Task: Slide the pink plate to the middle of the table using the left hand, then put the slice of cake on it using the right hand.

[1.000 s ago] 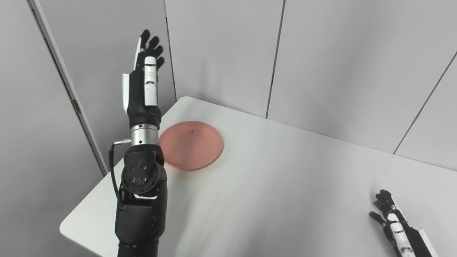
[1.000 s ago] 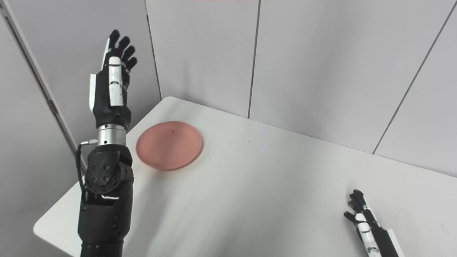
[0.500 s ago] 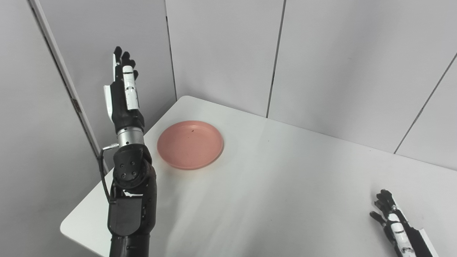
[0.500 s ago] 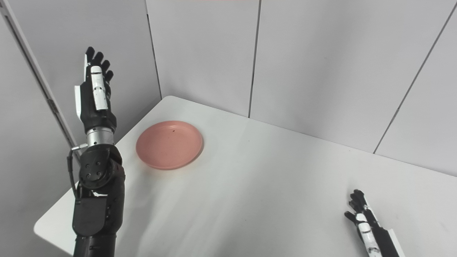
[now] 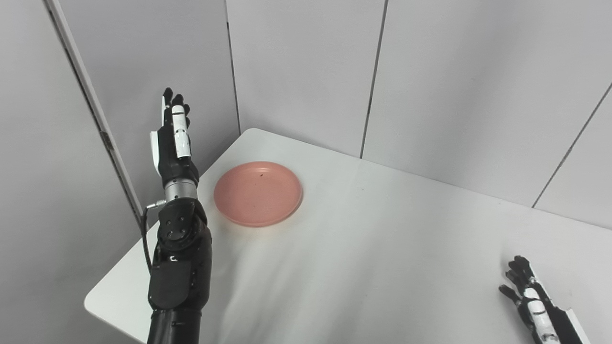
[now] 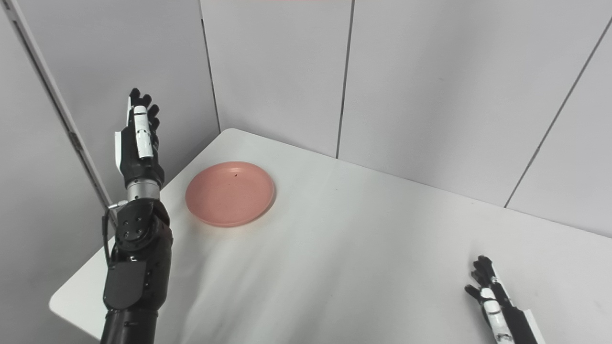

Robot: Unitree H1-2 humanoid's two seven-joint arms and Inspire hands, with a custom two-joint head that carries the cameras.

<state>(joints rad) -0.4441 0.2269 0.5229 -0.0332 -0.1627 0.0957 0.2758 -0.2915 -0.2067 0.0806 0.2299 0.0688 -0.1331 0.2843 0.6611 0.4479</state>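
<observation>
Just right of raised left robot hand (image 5: 173,138): pink plate (image 5: 258,192), untouched.

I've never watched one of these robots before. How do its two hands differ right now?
The left hand is raised high, fingers pointing up, beside the pink plate; the right hand sits low over the table at the near right. The left hand shows fully; the right hand is partly cut off by the picture's edge. Both are black and white, open and holding nothing.
</observation>
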